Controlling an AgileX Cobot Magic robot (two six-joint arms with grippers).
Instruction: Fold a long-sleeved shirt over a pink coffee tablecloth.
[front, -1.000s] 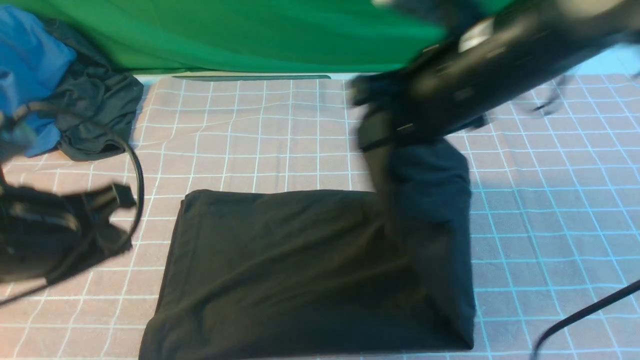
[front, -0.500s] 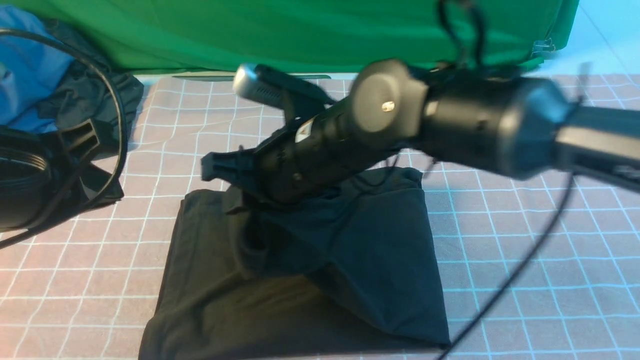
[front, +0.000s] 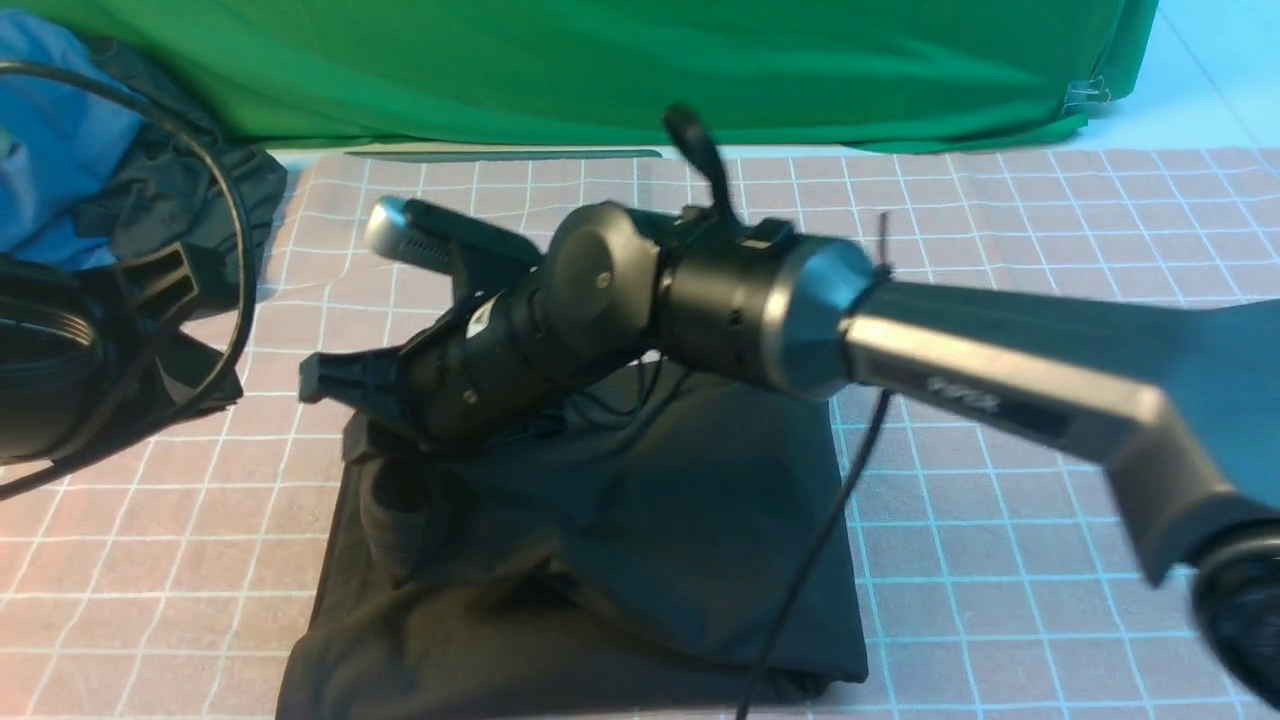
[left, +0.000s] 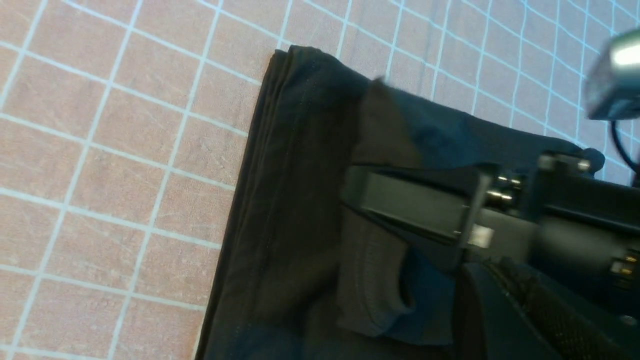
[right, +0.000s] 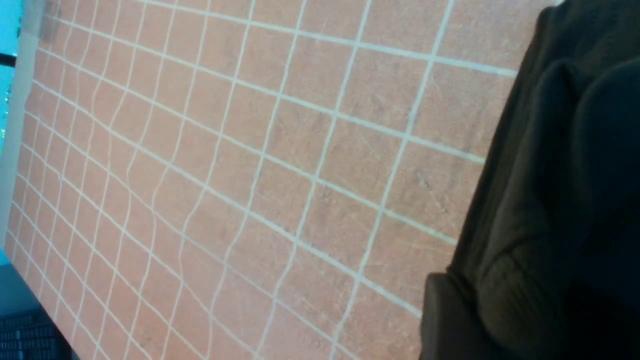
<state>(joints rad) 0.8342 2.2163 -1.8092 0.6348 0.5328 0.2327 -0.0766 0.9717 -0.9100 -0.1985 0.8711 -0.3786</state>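
Green cloth (front: 600, 70) hangs behind the counter, which the pink coffee tablecloth (front: 1000, 250) covers; a blue garment (front: 50, 130) and a dark garment (front: 200, 190) are heaped at its far left corner. The folded long-sleeved shirt (front: 620, 540) lies at the near edge, about midway along. The right gripper (front: 325, 380) reaches across it to its far left corner, low over a raised flap, though I cannot tell whether it pinches the flap. By the left edge the left gripper (front: 205, 320) is clenched on nothing, apart from the shirt.
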